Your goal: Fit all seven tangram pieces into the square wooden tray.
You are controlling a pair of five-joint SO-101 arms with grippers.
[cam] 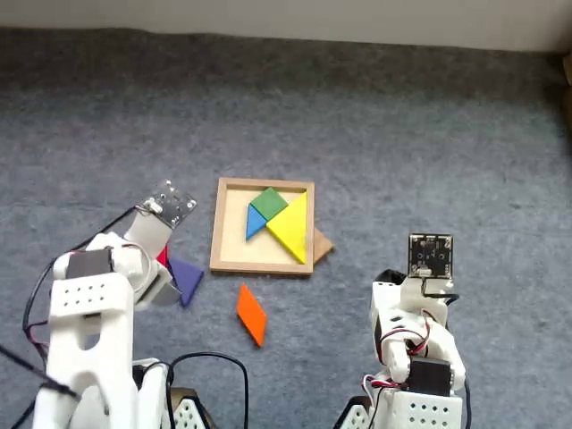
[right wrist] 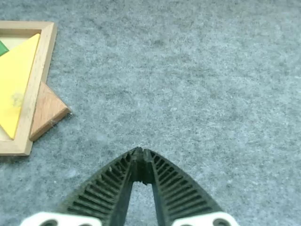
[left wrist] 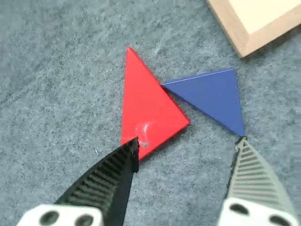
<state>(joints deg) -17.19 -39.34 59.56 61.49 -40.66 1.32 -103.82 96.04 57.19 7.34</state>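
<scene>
My left gripper point(left wrist: 187, 142) hung spread wide over the grey carpet point(cam: 402, 134), at about 8 o'clock from the wooden tray point(cam: 217, 228) — gripping nothing. Beneath it lay the red triangle point(left wrist: 148, 110) and the indigo triangle point(left wrist: 214, 96), both flat, a corner of the indigo one meeting the red one's edge. My black fingertip point(left wrist: 127, 160) sat over a corner of the red piece, and my grey fingertip point(left wrist: 244, 160) stood right at a point of the indigo one (whether either tip pressed on the wood, I could not tell).

My right gripper point(right wrist: 142, 151) was pinched closed on nothing, low over the carpet at roughly 4 o'clock from the tray and well apart from it.

Three pieces lay in the tray: the green square point(cam: 269, 202) towards 12 o'clock, the blue triangle point(cam: 255, 223) at its 7 o'clock near the middle, and the big yellow triangle point(cam: 291, 228) along the 3 o'clock side — all three touching. The brown triangle point(cam: 322, 243) lay outside, against the rim at 4 o'clock. The orange parallelogram point(cam: 251, 313) lay on the carpet at 6 o'clock from the tray, apart from it
</scene>
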